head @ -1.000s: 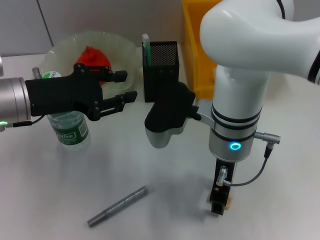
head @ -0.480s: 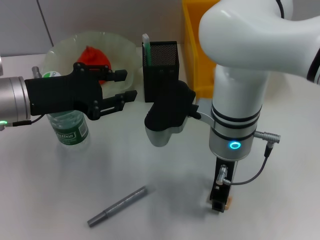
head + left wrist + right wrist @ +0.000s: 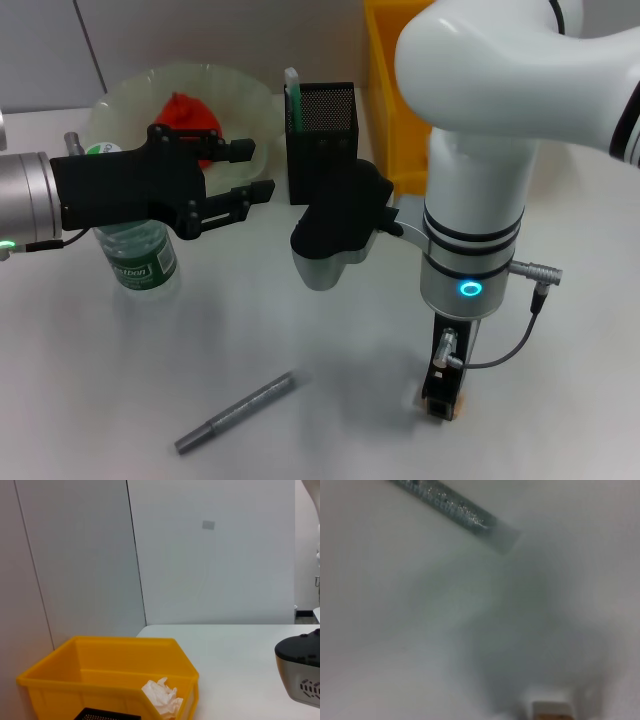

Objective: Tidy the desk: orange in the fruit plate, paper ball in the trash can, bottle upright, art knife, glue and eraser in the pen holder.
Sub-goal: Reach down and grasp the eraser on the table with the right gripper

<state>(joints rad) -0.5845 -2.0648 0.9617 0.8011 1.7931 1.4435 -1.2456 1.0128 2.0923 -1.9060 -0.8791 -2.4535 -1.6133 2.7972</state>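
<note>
Little has changed since a moment ago: your right claw has stayed low over the table at about 5 o'clock in the head view, right over the eraser, whose tan edge peeks out beside it. That claw is partly open. The risk is here: the eraser is tiny and low, so a descent slightly off centre could pinch only a corner and flick it away, or press the tips into the table.

The glue lies free at 7 o'clock, well apart, and needs a later trip. The left claw, spread and empty, hovers at 10 o'clock just beside the upright bottle; a careless swing could topple it.

The orange sits in the plate, the paper ball in the bin, the knife in the pen holder.
</note>
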